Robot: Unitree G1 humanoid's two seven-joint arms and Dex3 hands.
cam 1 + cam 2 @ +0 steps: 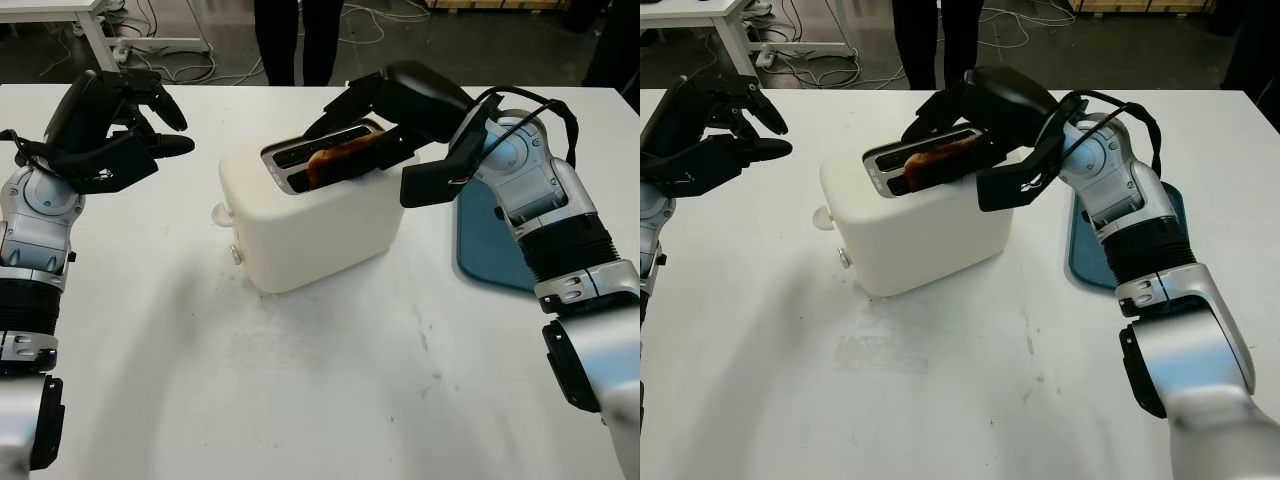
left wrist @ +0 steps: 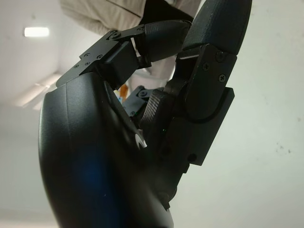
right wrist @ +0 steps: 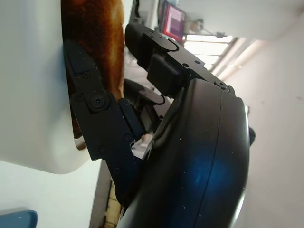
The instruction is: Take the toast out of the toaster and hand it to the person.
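Bare table (image 1: pixel 300 400) lies nearest, unobstructed up to the toaster (image 1: pixel 310 225). Toast (image 1: pixel 345 160) stands partly risen from the near slot, tilted toward the right hand (image 1: pixel 385 125), whose fingers (image 3: pixel 95 114) are still half open around the slice — probably to grip it and lift it straight up. Left hand (image 1: pixel 130 125) is raised off to the toaster's left, nearly closed, holding nothing. Blue tray (image 1: pixel 490 240) sits right of the toaster, under the right forearm. A person's legs (image 1: pixel 300 40) stand beyond the far edge — room over the toaster looks free for the handover.
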